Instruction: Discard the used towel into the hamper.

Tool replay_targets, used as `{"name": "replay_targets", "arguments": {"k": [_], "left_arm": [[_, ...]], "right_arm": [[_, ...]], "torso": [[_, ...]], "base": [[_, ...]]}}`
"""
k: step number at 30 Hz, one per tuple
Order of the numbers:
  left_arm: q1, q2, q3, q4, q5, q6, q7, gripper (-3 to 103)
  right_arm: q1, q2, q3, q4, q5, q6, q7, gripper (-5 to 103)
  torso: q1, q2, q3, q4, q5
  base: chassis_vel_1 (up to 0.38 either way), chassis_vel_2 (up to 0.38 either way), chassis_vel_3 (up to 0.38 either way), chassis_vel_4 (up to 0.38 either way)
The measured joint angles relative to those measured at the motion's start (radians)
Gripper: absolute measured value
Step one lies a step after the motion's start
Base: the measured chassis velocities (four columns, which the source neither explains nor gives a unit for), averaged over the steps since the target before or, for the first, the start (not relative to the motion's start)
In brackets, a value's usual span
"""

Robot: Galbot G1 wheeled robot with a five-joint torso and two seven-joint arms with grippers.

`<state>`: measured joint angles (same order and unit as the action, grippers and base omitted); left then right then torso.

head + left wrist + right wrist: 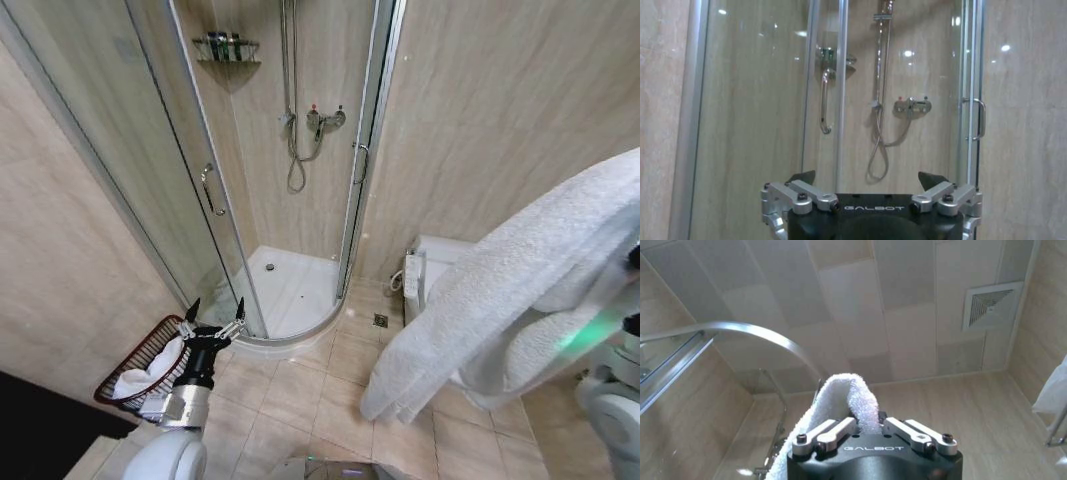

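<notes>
The right gripper (863, 432) is raised high at the robot's right side with its jaws closed on a fold of the white towel (510, 290); in the right wrist view the pinched ridge of cloth stands up between the two jaws against the ceiling, and in the head view the rest of the towel hangs in a long, heavy drape that ends well above the tiled floor (300, 400). The hamper (125, 385), a dark red-brown wire basket, sits on the floor at the robot's lower left, against the left wall and just beside the curved base of the shower stall (290, 280); some white cloth already lies inside it. The left gripper (214, 322) hovers over the hamper's inner rim with its jaws spread wide and nothing between them, facing the shower glass. The step in hand looks like carrying the towel across to the hamper, which is well apart from it on the opposite side. To do it well, the towel should be kept high enough that its trailing end clears the floor and the toilet (430, 270), brought over the hamper's open middle, lowered so the loose end goes in first, and only then let go; the left arm is best kept clear of the opening.
</notes>
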<state>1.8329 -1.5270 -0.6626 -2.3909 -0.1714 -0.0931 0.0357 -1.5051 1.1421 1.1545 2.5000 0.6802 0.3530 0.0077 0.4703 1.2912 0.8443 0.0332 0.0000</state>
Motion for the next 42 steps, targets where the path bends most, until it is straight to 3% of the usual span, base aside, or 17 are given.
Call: {"name": "replay_targets", "arguments": {"k": [14, 42], "left_arm": [[0.000, 0.000, 0.000, 0.000, 0.000, 0.000, 0.000, 100], [0.000, 0.000, 0.000, 0.000, 0.000, 0.000, 0.000, 100]], "right_arm": [[-0.006, -0.002, 0.008, 0.000, 0.002, 0.016, -0.008, 5], [-0.008, 0.005, 0.005, 0.000, 0.000, 0.027, -0.017, 5]], "torso": [[0.042, 0.092, 0.051, 0.0000, 0.0000], [0.038, 0.084, 0.047, 0.0001, 0.0001]], "base": [[0.000, 0.000, 0.000, 0.000], [0.023, 0.023, 0.024, 0.024]]}}
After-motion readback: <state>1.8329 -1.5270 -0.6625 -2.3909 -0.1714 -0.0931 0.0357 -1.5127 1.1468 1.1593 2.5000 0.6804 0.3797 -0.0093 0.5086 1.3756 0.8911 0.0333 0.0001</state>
